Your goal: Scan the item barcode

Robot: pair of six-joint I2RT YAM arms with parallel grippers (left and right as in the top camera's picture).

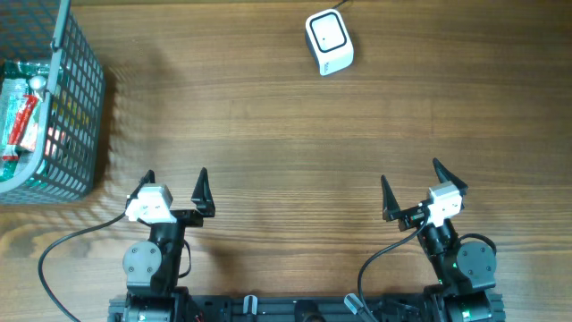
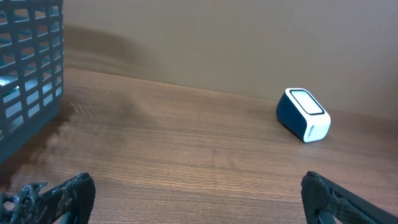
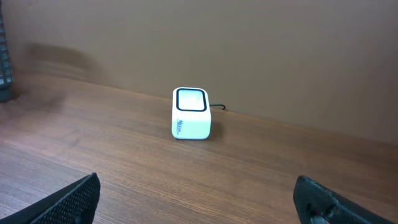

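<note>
Scanner (image 1: 329,41) stands well apart from both pairs of spread jaws.

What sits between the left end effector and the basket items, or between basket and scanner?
Only the mesh wall of the basket separates the open left end effector from the items inside. Between basket and scanner, nothing visible stands on the table.
</note>
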